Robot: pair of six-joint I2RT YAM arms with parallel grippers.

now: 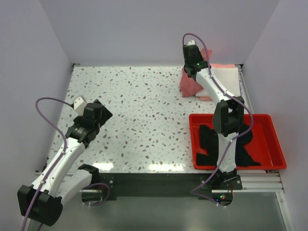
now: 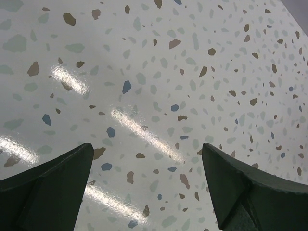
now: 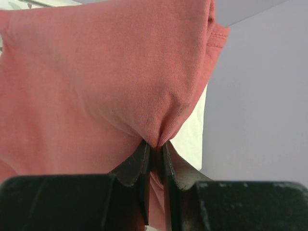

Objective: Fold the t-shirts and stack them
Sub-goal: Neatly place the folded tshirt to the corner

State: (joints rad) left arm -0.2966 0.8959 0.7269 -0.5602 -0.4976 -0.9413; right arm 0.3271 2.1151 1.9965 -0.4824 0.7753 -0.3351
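Top cam overhead, whole table (image 1: 144, 96); wrist cams close-up; L shares table.

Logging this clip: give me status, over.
Left gripper open, empty. Right gripper shut on rose-red shirt, far right corner. Black shirt in red tray. Nothing blocking.

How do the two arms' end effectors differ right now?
The left end effector is open and holds nothing; the right end effector is pinched shut on a fold of the rose-red t-shirt. The left one hangs over bare speckled table; the right one reaches to the table's far right corner. Both have dark two-finger tips.
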